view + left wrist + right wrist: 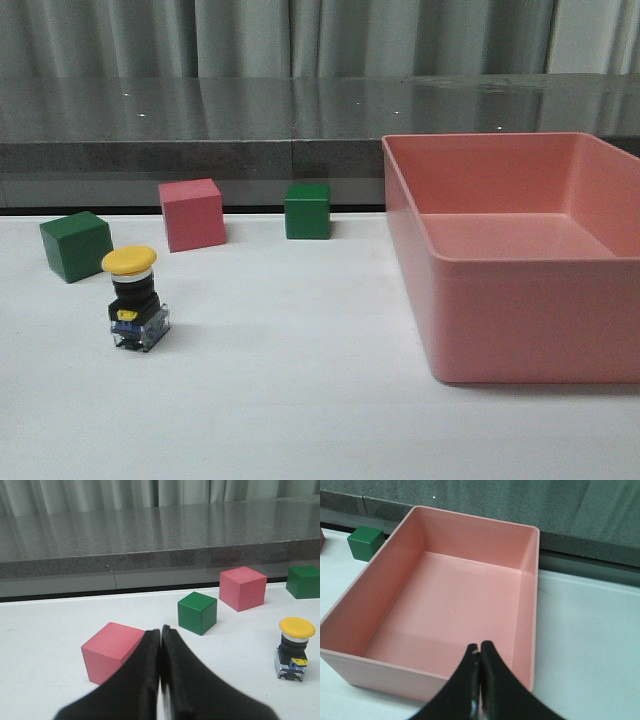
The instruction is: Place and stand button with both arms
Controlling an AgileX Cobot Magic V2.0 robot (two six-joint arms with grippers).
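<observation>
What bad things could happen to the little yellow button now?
The button stands upright on a small base with a wide yellow cap, so a bump might tip it over. A green cube and a pink cube sit close behind it, so an arm reaching in could knock them. Both the left gripper and the right gripper are shut, so they would need to open before grabbing, or they might just push it.
</observation>
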